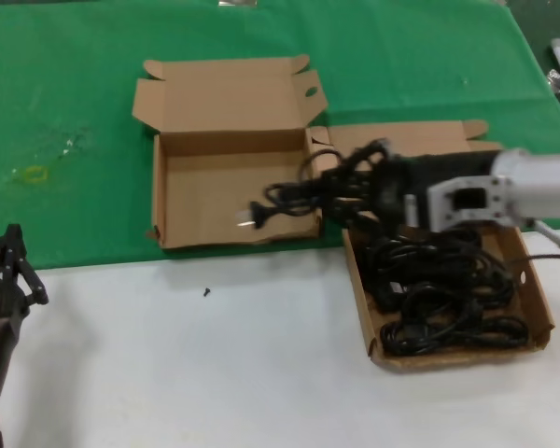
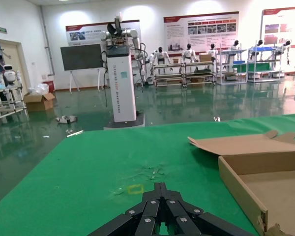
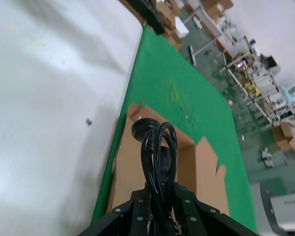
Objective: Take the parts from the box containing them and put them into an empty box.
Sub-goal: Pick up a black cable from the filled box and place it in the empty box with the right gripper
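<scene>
Cords (image 1: pixel 448 289), black and coiled, lie heaped in the box containing them (image 1: pixel 539 308), which sits on the right of the scene with its lid (image 1: pixel 401 135) folded back. One coiled cord (image 1: pixel 294 194) hangs from the right claw (image 1: pixel 341 196), its plug (image 1: pixel 255 215) dangling over the floor of the empty box (image 1: pixel 224 191) beside the full one. The right arm (image 1: pixel 504 196) reaches in level from the right, crossing above the full box, with its wrist just over the wall the two boxes share. In the right wrist view the claw (image 3: pixel 157 206) is clamped on the cord (image 3: pixel 157 152), whose loops stand up between the fingers (image 3: pixel 137 209) (the empty box (image 3: pixel 132 172) shows below them).

The left claw (image 1: pixel 14 257) rests low at the near left, well away from the empty box, fingers drawn together to a point; the left wrist view shows the same closed claw (image 2: pixel 160 209) pointing over the green mat, with the empty box off to its right.

The full box straddles the edge where a green mat (image 1: pixel 75 121) meets the white tabletop (image 1: pixel 215 364), and the empty box sits on the mat just behind that edge; a small dark speck (image 1: pixel 206 292) lies on the white just in front of the empty box. Beyond the mat, the left wrist view shows a hall with a glossy green floor (image 2: pixel 64 137), a white robot stand (image 2: pixel 122 73), wall posters (image 2: pixel 201 29) and shelving (image 2: pixel 265 64).
</scene>
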